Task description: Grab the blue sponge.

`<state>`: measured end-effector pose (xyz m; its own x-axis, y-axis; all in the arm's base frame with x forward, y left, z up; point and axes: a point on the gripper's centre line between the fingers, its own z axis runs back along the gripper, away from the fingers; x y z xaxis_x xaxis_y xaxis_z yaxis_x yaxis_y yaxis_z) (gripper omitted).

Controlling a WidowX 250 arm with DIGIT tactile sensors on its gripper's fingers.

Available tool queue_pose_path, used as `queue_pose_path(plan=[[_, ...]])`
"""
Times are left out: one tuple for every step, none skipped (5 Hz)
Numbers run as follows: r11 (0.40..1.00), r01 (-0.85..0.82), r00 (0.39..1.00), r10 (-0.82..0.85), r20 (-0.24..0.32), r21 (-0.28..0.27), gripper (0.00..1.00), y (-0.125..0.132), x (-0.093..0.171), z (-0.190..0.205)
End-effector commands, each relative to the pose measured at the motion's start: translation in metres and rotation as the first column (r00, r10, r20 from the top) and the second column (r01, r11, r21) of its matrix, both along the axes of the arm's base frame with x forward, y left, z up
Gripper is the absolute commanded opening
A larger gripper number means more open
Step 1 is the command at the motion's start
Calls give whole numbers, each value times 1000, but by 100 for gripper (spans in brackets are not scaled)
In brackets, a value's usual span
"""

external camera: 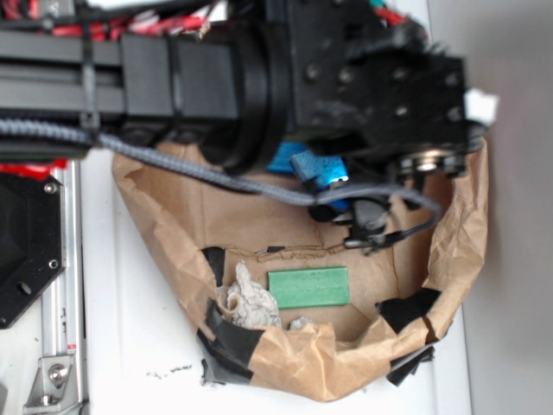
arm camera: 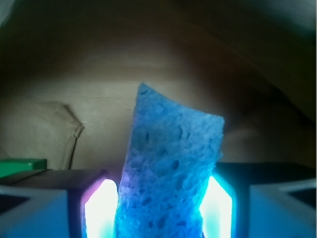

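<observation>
While the blue sponge stood upright between the two fingers in the wrist view, they were a little over half open against its sides and holding it, its free end pointing toward twelve o'clock. From the exterior camera the sponge showed only as a blue patch under the black arm, above the crumpled brown paper bag on the white bench. Its open, pitted pores suggested something light, soft and springy; it would likely squash under pressure and grip well rather than slip, so a hold across the sides near one end, as here, seemed sound. A green block lay in the bag at about six o'clock from the sponge, with a crumpled rag beside it. No brand, label or writing could be read anywhere.
</observation>
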<state>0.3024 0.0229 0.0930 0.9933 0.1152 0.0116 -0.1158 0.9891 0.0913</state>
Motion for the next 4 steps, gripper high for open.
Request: queue_pose_path(plan=[[998,-53,999,53,10,24,0,-3,8,14],[999,-44,999,44,26,7,0,-10,6,20],[1000,-23,999,24,28,-17,0,-16,4,28],[999,-12,1000,13,28,-34,0,-18,5,31]])
